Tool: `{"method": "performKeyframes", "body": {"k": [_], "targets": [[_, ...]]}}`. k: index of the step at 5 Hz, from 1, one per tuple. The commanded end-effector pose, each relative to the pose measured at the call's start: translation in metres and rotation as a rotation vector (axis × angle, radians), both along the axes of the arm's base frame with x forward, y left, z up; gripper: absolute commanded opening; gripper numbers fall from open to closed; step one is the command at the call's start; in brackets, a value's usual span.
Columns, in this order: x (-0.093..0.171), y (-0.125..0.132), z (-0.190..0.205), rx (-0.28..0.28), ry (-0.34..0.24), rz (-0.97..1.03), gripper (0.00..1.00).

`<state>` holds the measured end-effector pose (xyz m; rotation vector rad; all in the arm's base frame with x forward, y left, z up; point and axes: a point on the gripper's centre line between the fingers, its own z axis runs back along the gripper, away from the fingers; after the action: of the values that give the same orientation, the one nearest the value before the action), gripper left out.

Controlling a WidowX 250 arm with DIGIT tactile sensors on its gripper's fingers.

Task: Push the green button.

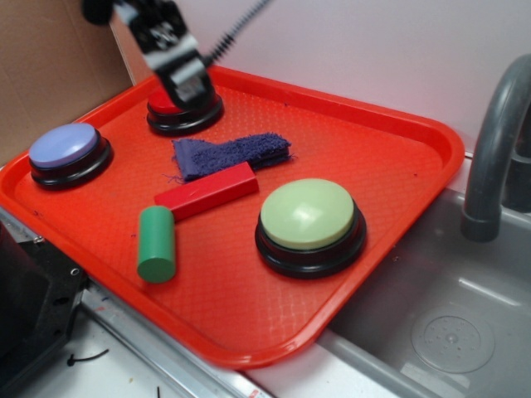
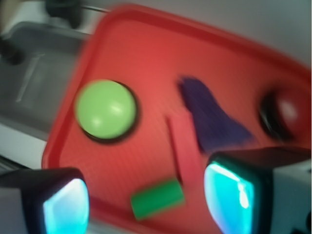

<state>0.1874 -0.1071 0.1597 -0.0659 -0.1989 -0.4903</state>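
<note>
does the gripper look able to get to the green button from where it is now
Probably yes. The gripper hovers over the red button, and nothing stands above the green button's dome; cloth and red block lie low.

Toy kitchen: grey sink [image 1: 465,332] and faucet [image 1: 494,149].

Behind my workspace, a plain pale pinkish-white wall [image 1: 373,50] fills the upper right of the frame. Brown cardboard panel [image 1: 50,58] stands at upper left. Grey metal sink basin [image 1: 448,315] sits lower right, round drain [image 1: 452,336] in its floor, curved grey faucet spout [image 1: 494,141] rising at right edge. White counter edge [image 1: 99,365] at lower left. Light even, soft, no hard shadows.
</note>
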Motion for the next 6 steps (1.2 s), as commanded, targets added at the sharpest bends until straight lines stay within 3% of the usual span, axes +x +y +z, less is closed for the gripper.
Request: {"method": "performKeyframes", "body": {"k": [1, 2, 3, 6], "targets": [[0.015, -0.027, -0.058, 0.019, 0.071, -0.225, 1.00], [0.024, -0.027, -0.084, 0.107, 0.134, -0.306, 1.00], [0.025, -0.031, -0.088, 0.071, 0.132, -0.311, 1.00], [0.029, -0.033, -0.093, 0.050, 0.143, -0.348, 1.00]]}}
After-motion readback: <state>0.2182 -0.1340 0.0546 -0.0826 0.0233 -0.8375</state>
